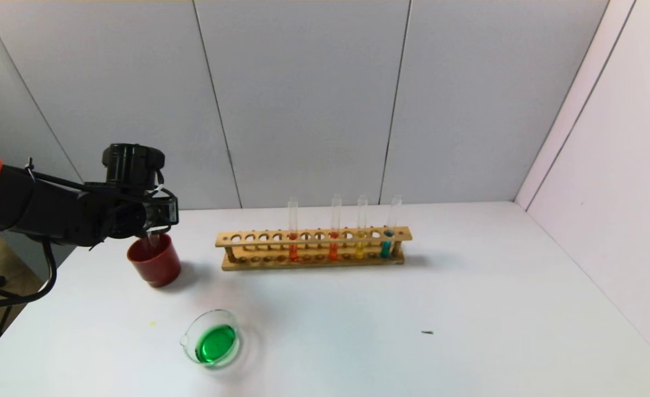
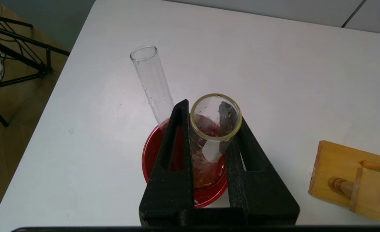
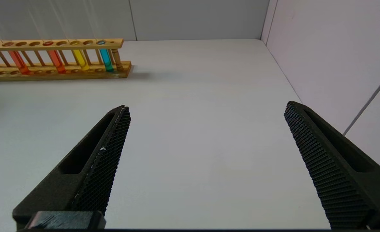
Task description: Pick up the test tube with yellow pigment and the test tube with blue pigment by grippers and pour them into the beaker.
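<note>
Pinching an emptied test tube [image 2: 214,135] between its fingers, my left gripper [image 2: 206,154] is lowering it into the red cup [image 1: 154,259] near the table's left edge beside another spent tube [image 2: 151,80], while my right gripper [image 3: 206,154] is idling spread wide and the beaker [image 1: 213,337] near the front edge is holding green liquid.

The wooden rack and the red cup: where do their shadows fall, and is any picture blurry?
Head view: the long wooden test-tube rack and the dark red opaque cup cast soft shadows to their right, so light comes from the left. Left wrist view: the clear empty glass tube in the left gripper is sharp. Right wrist view: the open right gripper is sharp too.
</note>
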`<action>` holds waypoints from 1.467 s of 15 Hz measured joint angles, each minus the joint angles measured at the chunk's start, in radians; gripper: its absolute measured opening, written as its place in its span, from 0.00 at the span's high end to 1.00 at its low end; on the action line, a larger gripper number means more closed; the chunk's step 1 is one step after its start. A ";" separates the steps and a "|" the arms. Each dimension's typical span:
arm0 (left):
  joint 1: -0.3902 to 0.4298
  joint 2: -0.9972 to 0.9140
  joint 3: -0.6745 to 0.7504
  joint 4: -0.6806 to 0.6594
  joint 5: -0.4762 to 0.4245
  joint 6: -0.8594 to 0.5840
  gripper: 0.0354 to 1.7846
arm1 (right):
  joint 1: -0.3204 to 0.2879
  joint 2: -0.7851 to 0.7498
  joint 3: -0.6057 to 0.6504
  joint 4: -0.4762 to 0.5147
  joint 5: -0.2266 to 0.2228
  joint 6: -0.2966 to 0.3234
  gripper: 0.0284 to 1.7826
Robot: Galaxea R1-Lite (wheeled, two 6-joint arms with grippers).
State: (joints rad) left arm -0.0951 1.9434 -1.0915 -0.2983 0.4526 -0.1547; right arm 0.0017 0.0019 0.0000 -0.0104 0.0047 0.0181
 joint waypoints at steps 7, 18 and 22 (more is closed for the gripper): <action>0.000 0.025 0.079 -0.079 0.000 0.002 0.83 | 0.000 0.000 0.000 0.000 0.001 0.000 0.02; 0.000 -0.037 0.099 -0.132 -0.006 0.066 0.14 | 0.000 0.000 0.000 0.000 0.000 0.000 0.02; 0.000 -0.130 0.101 -0.124 -0.009 0.133 0.02 | 0.000 0.000 0.000 0.000 0.000 0.000 0.02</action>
State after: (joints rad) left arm -0.0955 1.8136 -0.9909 -0.4219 0.4438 -0.0219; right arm 0.0017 0.0019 0.0000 -0.0104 0.0051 0.0181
